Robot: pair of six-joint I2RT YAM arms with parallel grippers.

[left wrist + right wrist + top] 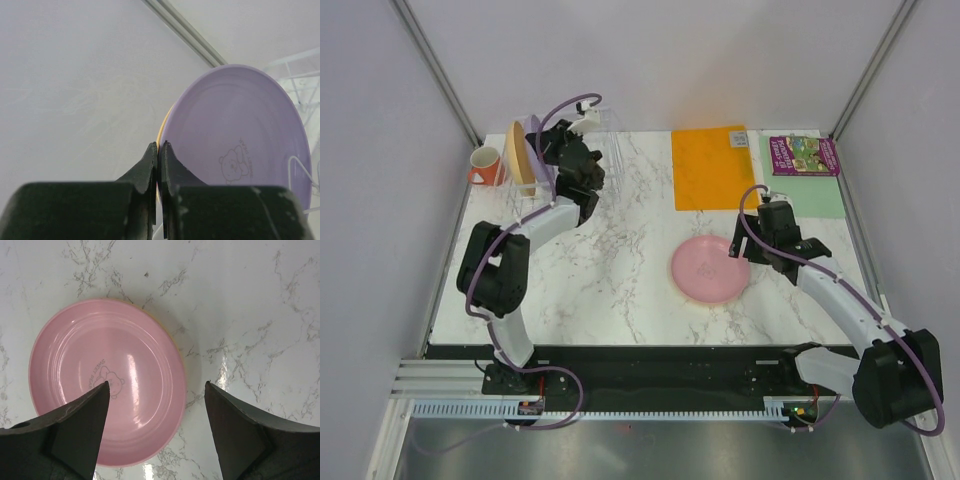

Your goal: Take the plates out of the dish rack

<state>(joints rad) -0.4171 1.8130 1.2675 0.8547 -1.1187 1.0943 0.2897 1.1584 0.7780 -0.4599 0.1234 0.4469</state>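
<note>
The purple plate point(235, 150) stands on edge in the clear dish rack point(605, 150), with a yellow-orange plate point(522, 155) right to its left. My left gripper point(555, 152) is at the rack; in the left wrist view it point(159, 144) is shut on the purple plate's rim. The pink plate point(710, 268) lies flat on the marble table, and a thin orange rim shows under its edge point(172, 335). My right gripper point(752, 250) is open and empty just above the pink plate's point(100, 380) right edge, one fingertip over the plate and one over the table point(156, 385).
An orange mug point(486, 166) stands left of the rack. A flat orange mat point(713, 166) lies at the back centre. A picture book point(804, 156) rests on a green mat point(820, 200) at the back right. Rack wires point(300, 75) show beside the purple plate.
</note>
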